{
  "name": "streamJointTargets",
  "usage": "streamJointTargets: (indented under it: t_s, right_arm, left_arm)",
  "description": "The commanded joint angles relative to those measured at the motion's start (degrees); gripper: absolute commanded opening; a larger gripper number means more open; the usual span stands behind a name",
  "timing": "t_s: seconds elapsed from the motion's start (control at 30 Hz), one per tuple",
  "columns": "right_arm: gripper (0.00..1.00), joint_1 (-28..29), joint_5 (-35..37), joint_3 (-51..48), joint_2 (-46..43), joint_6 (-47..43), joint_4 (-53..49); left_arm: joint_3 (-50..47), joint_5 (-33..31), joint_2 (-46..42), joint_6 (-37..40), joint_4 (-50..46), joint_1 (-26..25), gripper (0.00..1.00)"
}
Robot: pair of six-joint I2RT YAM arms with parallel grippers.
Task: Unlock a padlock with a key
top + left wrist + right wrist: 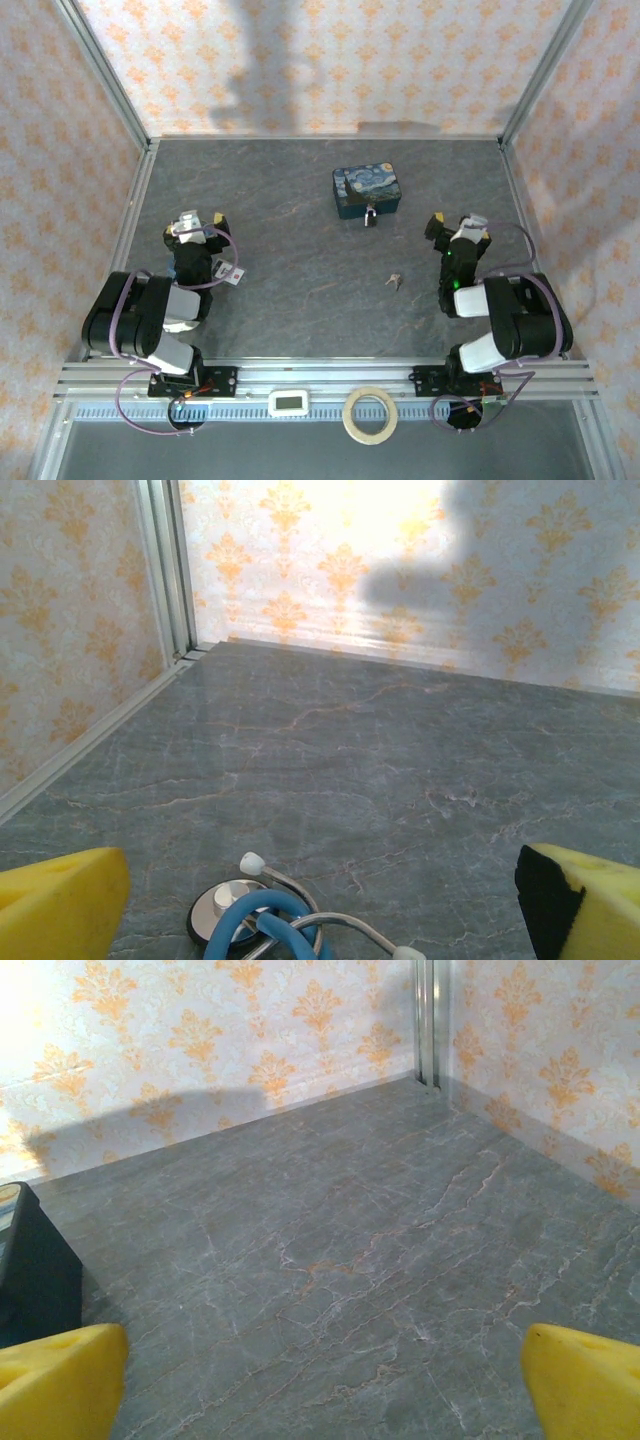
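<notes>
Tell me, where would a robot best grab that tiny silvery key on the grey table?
Probably from straight above, pinching across the tiny silvery metal key: it lies flat on the grey marbled table with open space around it. Which end is its head is too small to tell. The open right gripper is nearer.

I'm looking into a robotics lab cell: aluminium frame rails [320,372] and wallpaper-print panel walls [330,60] box in a grey surface [290,270].

Table [300,300] matt, stone-veined — padlock [371,216] and key [393,281] bright metal; tin [365,190] glossy painted; stethoscope [262,920] chrome, blue rubbery tubing.
</notes>
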Motion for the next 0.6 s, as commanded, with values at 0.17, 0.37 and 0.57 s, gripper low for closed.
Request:
streamJointTargets:
  t_s: [0.17,0.37,0.57]
  right_arm:
    - [0.98,4.6,4.8,13.2,-13.0,8.7,-33.4]
    - [0.87,12.1,-1.3,23.7,-14.9,18.1,-63.9]
    - [0.68,19.2,-7.7,27.1,-14.3,21.2,-84.1]
  left_arm:
    - [16.2,-9.0,-11.1,-7.3,-29.8,-8.9,0.99]
    - [18.3,1.9,-10.2,-30.4,-30.6,-15.8,0.99]
    - [18.2,2.6,-5.8,-38.0,-27.4,-24.7,0.99]
